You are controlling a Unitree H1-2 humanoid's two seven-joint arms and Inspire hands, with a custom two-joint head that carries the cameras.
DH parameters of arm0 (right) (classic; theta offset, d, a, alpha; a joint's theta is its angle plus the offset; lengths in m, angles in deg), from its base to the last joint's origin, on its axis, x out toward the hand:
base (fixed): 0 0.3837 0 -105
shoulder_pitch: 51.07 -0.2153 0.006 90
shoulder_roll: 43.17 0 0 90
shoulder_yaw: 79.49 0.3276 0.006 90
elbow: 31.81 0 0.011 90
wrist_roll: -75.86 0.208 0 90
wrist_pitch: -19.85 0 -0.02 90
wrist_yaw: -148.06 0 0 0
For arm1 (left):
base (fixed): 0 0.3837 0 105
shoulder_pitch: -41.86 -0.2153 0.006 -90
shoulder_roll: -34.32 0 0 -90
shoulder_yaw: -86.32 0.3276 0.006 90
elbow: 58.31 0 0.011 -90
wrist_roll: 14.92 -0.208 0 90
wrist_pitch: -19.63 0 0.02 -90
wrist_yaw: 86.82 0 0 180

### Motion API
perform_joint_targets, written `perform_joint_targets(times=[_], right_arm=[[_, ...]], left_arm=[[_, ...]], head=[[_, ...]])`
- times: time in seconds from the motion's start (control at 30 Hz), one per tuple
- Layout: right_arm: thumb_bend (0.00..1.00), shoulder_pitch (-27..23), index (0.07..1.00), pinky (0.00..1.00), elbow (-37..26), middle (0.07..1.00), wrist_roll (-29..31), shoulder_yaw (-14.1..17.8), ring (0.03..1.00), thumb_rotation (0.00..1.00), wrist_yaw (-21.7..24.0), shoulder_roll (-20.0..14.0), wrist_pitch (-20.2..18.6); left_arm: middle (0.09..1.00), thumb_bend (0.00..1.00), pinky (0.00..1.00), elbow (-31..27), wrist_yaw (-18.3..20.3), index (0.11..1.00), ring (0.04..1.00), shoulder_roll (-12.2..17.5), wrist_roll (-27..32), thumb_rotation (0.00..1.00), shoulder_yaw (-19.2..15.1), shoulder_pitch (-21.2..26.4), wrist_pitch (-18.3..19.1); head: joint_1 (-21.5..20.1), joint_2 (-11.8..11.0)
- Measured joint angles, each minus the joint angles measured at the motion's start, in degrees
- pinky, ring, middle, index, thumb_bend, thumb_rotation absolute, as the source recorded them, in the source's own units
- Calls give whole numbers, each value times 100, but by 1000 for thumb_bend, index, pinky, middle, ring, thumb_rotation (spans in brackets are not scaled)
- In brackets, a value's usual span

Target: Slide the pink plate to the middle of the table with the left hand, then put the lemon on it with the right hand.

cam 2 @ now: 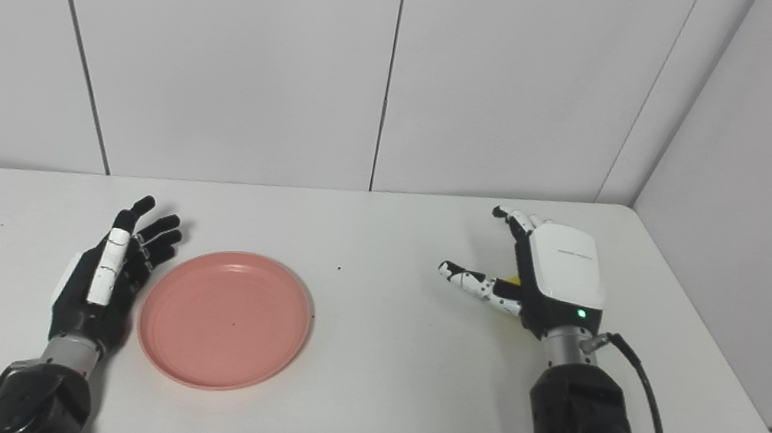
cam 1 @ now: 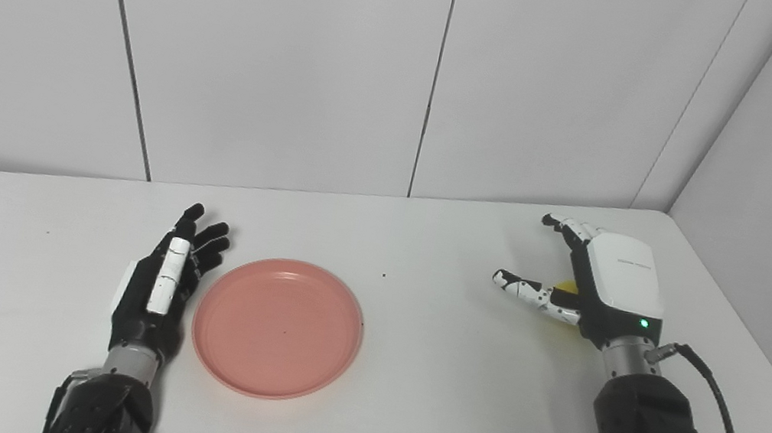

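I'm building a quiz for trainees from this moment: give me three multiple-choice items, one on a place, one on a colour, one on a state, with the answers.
1. Where does the plate lie on the table?
A. Just beside the left hand
B. Under the right hand
C. At the far right corner

2. What colour is the plate?
A. Blue
B. Pink
C. Green

3. What is on the plate?
A. The lemon
B. A cup
C. Nothing

Answers:
1. A: the plate's rim lies next to the open left hand, whether touching cannot be told.
2. B: its whole surface shows salmon pink.
3. C: the plate is bare; the lemon shows only as a yellow sliver beneath the right hand, far from the plate.
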Motion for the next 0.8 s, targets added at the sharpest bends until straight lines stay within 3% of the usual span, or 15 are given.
perform_joint_targets(times=[0.27, 0.8], right_arm=[[806, 33, 703, 785, 435, 728, -23, 61, 732, 841, -225, -228, 0], [806, 27, 710, 755, 1042, 717, 67, 46, 719, 833, -242, -351, -16]], left_arm=[[787, 811, 870, -13, -4, 879, 813, -3, -1, 798, 16, -8, 3], [781, 825, 889, -29, -3, 883, 811, -7, 0, 799, 37, -11, 44]], head=[[18, 18], [53, 35]])
